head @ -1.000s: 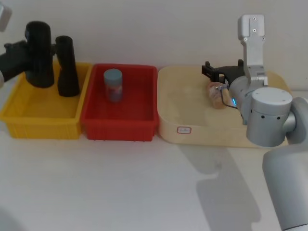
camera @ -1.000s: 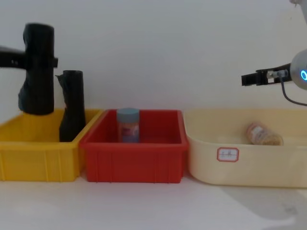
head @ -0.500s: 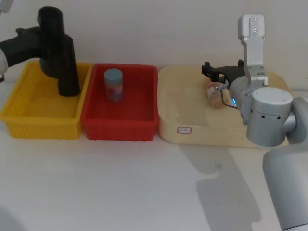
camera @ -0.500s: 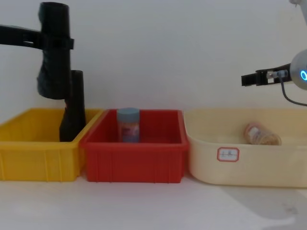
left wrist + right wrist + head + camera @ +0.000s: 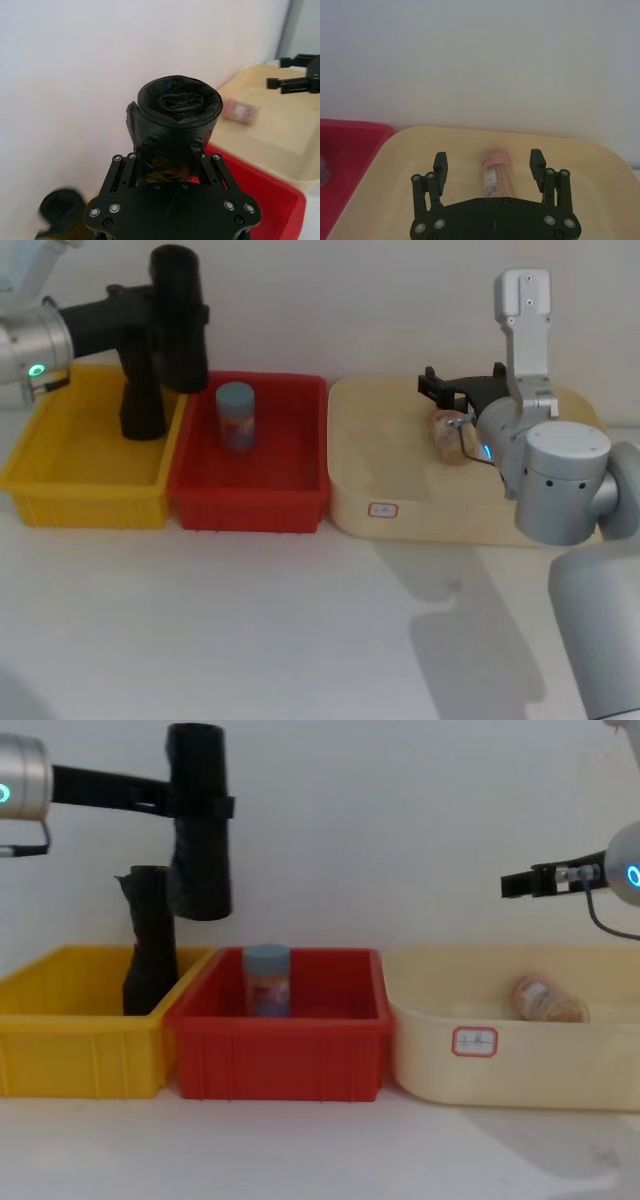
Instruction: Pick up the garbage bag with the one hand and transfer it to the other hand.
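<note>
Garbage bag [image 5: 183, 355] hangs upright at my 11 o'clock, over where the yellow bin [image 5: 60, 480] meets the red bin [image 5: 250, 505], with my left pincer [image 5: 180, 315] clamped above its middle. It looks glossy, squishy and probably light, so I'd guess slippery. My right pincer [image 5: 489, 162], spread wide at 1 o'clock, should grab the free lower half.

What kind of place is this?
Likely a robot test lab: a white table, a yellow bin, red bin and cream tray in a row, the left end effector holding the garbage bag aloft, the right end effector open above the tray.
</note>
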You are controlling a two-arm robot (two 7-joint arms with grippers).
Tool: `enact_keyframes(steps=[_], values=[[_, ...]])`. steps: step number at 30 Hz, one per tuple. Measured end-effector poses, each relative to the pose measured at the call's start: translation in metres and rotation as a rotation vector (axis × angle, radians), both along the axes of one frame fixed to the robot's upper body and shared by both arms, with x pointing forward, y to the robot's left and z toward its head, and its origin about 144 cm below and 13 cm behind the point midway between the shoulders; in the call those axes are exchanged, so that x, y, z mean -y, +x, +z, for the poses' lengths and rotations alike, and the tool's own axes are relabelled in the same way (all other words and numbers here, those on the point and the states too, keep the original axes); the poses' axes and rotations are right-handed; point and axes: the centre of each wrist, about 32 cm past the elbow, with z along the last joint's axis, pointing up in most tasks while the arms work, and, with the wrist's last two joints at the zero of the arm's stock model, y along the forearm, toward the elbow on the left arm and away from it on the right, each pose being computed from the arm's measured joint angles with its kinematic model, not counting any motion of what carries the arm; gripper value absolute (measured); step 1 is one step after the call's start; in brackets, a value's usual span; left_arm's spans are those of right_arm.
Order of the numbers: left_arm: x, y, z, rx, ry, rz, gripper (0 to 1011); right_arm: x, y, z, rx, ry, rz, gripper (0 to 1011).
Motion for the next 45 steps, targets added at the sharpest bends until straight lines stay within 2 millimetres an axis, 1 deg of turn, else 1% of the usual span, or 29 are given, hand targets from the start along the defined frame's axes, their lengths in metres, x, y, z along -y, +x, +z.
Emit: enact_keyframes(steps=[1,4,9,14,25,29,35,45], values=[[0.0,0.0,0.0,0.0,0.0,0.0,465,0.0,0.0,0.0,0.002,0.001,0.004,1000],[0.009,0.011,0.004,0.002,-0.008,-0.062,465,0.002,-0.003,0.001,0.017,0.008,0.033,1000],[0.02,0.025,0.013,0.006,-0.029,-0.15,465,0.005,-0.007,0.003,0.04,0.023,0.08,999],[0.027,0.032,0.021,0.008,-0.049,-0.212,465,0.008,-0.011,0.004,0.062,0.037,0.135,999],[0.052,0.051,0.042,-0.004,-0.135,-0.395,465,0.015,-0.018,0.007,0.073,0.063,0.288,1000],[0.06,0.055,0.048,-0.009,-0.167,-0.452,465,0.017,-0.019,0.007,0.068,0.071,0.356,1000],[0.07,0.057,0.054,-0.021,-0.2,-0.509,465,0.02,-0.019,0.008,0.072,0.074,0.412,999],[0.079,0.057,0.059,-0.05,-0.197,-0.529,465,0.018,-0.024,0.012,0.128,0.064,0.396,1000]])
